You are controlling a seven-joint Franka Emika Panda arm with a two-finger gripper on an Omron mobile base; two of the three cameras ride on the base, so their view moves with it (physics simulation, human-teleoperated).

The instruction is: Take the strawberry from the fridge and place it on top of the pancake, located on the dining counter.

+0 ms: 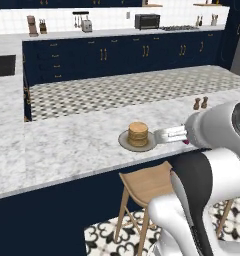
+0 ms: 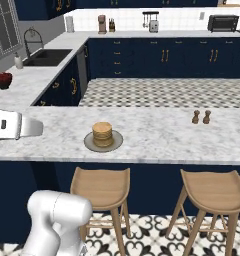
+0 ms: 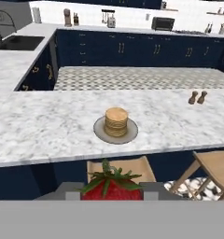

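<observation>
Your strawberry (image 3: 112, 188) sits at the bottom of the hand view, red with green leaves splayed over its top, pinched between the two grey fingertips (image 3: 70, 193) of the gripper (image 3: 112, 195), which is clenched on the fruit. In the left base view you can pick out a sliver of red (image 1: 185, 142) at the gripper (image 1: 178, 135), which is held level just beside the right rim of the plate (image 1: 125, 143). From the hand view the berry hangs on the near side of the dining counter (image 3: 48, 126), lined up with a wooden stool (image 3: 132, 166) below and with the pancake (image 3: 116, 121) beyond it. That pancake is a tan stack standing upright in the middle of a shallow round plate (image 3: 100, 132) on the marbled top, and nothing lies on top of it. In the right base view you see the same stack (image 2: 102, 134) on its plate (image 2: 118, 141), with the white arm (image 2: 12, 125) coming in from the left edge over the counter (image 2: 157, 140). Two small brown shakers (image 2: 201, 117) stand side by side well apart to the right of the plate. Two wooden stools (image 2: 102, 187) are tucked under the near edge. Beyond the counter lies the patterned floor (image 2: 167, 92), then navy cabinets (image 2: 157, 57) with brass handles, and a sink (image 2: 47, 56) with a dark tap on the left counter.
</observation>
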